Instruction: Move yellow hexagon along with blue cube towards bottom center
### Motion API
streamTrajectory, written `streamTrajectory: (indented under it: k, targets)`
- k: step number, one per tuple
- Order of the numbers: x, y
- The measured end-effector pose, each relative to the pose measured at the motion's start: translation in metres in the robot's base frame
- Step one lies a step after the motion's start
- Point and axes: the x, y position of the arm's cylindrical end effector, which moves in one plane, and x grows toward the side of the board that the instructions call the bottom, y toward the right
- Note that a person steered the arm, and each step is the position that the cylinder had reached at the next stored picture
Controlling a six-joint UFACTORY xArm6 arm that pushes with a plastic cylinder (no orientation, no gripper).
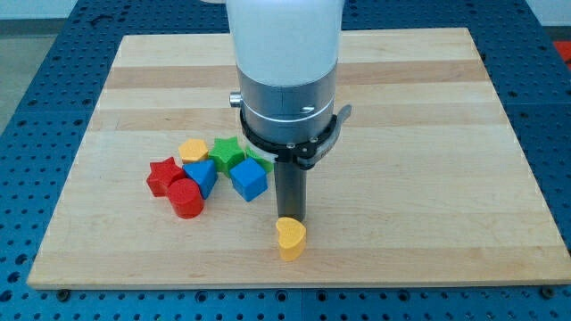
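No jaws here, so nothing clenched or released: my tip (292, 218) sits just behind the yellow heart (290, 238) at lower centre. The yellow hexagon (193, 149) and blue cube (249, 179) wait left of centre, unmoved, it seems. Around them: green star (227, 150), blue triangle (202, 173), red star (164, 174), red cylinder (186, 198). Matte blocks, pale wooden surface (428, 134).

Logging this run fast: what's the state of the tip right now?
No pincer: my tip holds nothing, sitting just behind the yellow heart; contact cannot be told. It is right of the blue cube.
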Motion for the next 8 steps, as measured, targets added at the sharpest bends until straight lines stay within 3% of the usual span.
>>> streamTrajectory:
  k: [3, 5, 6, 7, 8]
  targets:
    - [0.010, 0.000]
    - [-0.119, 0.013]
    - [-0.124, 0.013]
    - [-0.165, -0.023]
    - [-0.164, -0.065]
